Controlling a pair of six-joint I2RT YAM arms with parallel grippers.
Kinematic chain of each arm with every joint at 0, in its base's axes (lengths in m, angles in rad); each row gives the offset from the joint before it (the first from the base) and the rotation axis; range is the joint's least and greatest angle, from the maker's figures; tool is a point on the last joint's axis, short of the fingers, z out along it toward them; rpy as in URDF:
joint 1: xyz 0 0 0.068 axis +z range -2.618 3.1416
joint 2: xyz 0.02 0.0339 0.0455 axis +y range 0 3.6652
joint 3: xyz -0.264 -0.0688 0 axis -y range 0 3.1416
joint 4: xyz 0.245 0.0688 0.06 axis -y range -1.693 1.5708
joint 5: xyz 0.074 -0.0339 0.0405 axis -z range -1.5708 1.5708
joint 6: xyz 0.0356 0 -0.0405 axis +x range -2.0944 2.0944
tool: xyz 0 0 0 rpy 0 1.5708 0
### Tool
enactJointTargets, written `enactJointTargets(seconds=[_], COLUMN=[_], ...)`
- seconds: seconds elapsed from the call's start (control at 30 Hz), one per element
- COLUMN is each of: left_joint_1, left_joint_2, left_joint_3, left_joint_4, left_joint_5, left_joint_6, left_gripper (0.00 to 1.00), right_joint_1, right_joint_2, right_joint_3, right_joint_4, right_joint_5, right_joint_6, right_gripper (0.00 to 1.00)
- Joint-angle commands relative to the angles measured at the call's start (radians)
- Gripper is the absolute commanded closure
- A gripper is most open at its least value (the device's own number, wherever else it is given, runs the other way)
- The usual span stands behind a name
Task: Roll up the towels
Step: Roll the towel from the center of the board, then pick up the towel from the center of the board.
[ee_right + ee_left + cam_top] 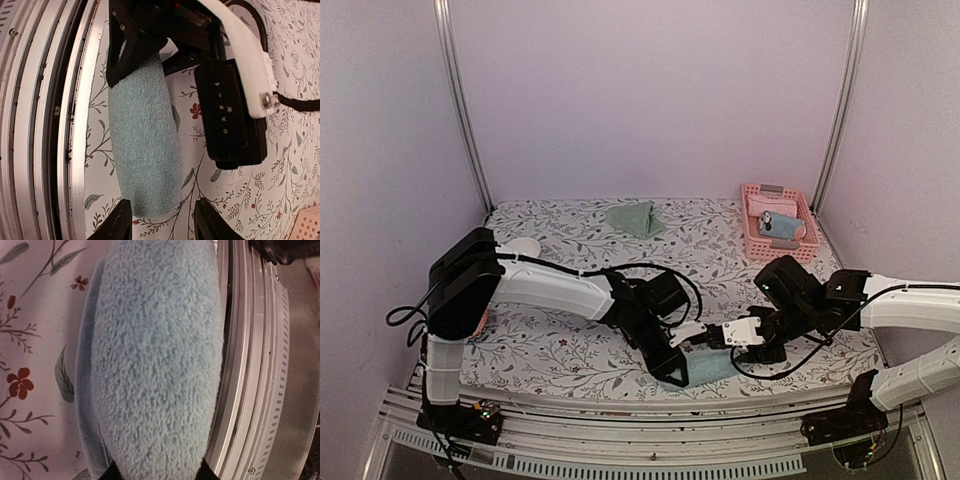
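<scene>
Left wrist view gives us the blue towel (155, 365) as a plump roll lying along the near edge of the bench (570, 340), just beside the metal rail (240, 365). The left gripper (156, 474) is closed partway on one end of it, both fingertips pressed into the pile. At the other end the right gripper (162, 222) is moving part open above the roll, holding nothing. The green towel (635, 218) lies crumpled at the far edge, unrolled, near the pink basket (748, 225) in the far right corner. We judge the roll loose: once let go, its outer flap may spring open. A nudge toward the rail could also tip it off the bench, and the two grippers sit close enough to knock together
</scene>
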Motion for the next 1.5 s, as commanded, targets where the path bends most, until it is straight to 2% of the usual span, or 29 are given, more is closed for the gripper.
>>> enactJointTargets(seconds=[0.0,0.33,0.53,0.83,0.87,0.93,1.03,1.07,1.13,1.2,1.47], left_joint_1=[0.009,0.035,0.058,0.103,0.106,0.111,0.118,0.122,0.137,0.158,0.216], left_joint_2=[0.093,0.106,0.103,0.102,0.100,0.093,0.067,0.051,0.008,-0.054,-0.356], left_joint_3=[-0.071,-0.079,-0.081,-0.089,-0.089,-0.088,-0.102,-0.113,-0.146,-0.202,-0.388], left_joint_4=[-0.146,-0.120,-0.099,-0.053,-0.047,-0.035,-0.007,0.007,0.041,0.080,0.275], left_joint_5=[0.050,0.098,0.139,0.213,0.217,0.222,0.206,0.195,0.158,0.130,-0.029], left_joint_6=[-0.041,-0.050,-0.052,-0.054,-0.057,-0.059,-0.063,-0.063,-0.070,-0.079,-0.184], left_gripper=[0.79,0.82,0.83,0.85,0.84,0.82,0.72,0.66,0.55,0.50,0.44], right_joint_1=[0.074,0.204,0.229,0.234,0.235,0.234,0.233,0.232,0.225,0.206,0.055], right_joint_2=[0.047,0.203,0.320,0.430,0.441,0.457,0.456,0.445,0.412,0.375,0.234], right_joint_3=[0.017,0.016,0.022,0.037,0.040,0.046,0.056,0.058,0.058,0.064,0.080], right_joint_4=[0.039,0.190,0.270,0.294,0.293,0.281,0.259,0.250,0.228,0.200,0.108], right_joint_5=[0.052,0.168,0.212,0.215,0.213,0.192,0.174,0.174,0.176,0.167,0.133], right_joint_6=[-0.028,-0.023,-0.013,0.020,0.024,0.029,0.032,0.028,0.017,0.007,-0.043], right_gripper=[0.55,0.48,0.47,0.45,0.48,0.66,0.86,0.89,0.92,0.94,0.97])
